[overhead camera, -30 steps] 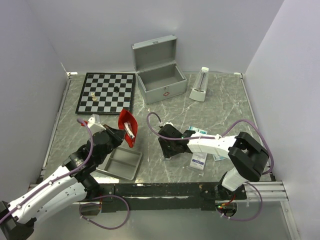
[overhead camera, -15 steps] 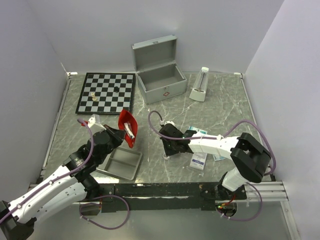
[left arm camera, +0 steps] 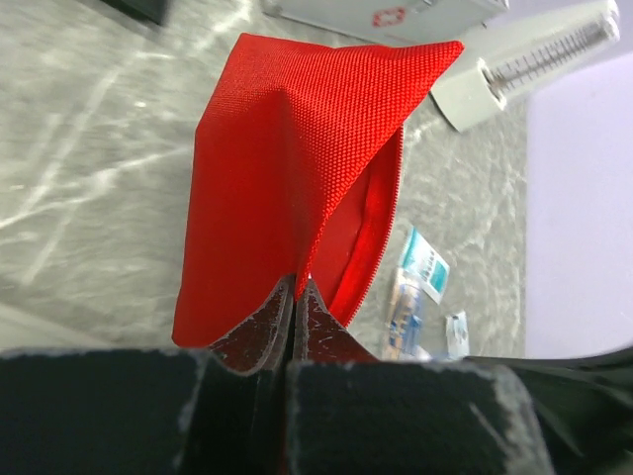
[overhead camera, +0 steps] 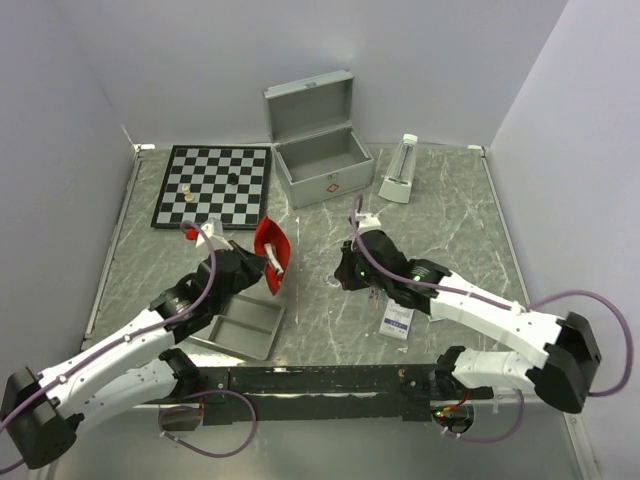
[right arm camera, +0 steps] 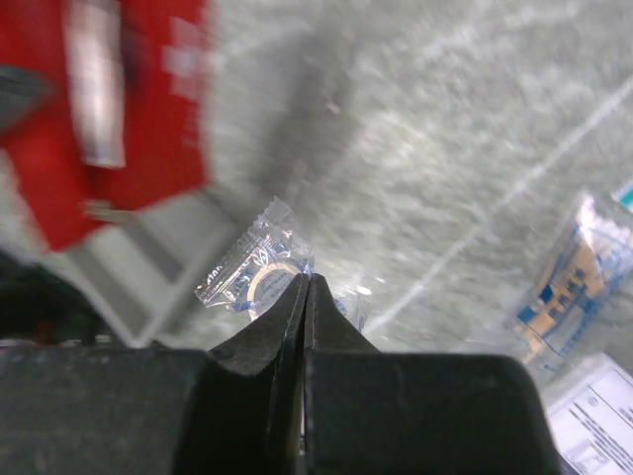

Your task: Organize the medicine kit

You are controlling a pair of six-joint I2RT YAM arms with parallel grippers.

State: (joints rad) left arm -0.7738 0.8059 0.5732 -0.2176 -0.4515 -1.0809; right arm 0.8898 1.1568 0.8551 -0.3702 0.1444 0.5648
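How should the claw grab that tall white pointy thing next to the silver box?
Probably around its slim upper half, coming from above. The tall white thing stands upright on a wider foot and narrows toward the top, so the claw fits there. The silver box sits close on its left, so pinch front to back.

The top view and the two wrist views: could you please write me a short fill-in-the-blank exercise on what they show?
The left pincer pinches the edge of a pouch coloured ___.
The right pincer is shut on a small clear packet, while the silver case stands with its lid ___.
The chessboard lies on the case's ___ side.
The grey tray has ___ compartments.
Missing words: red; open; left; two.
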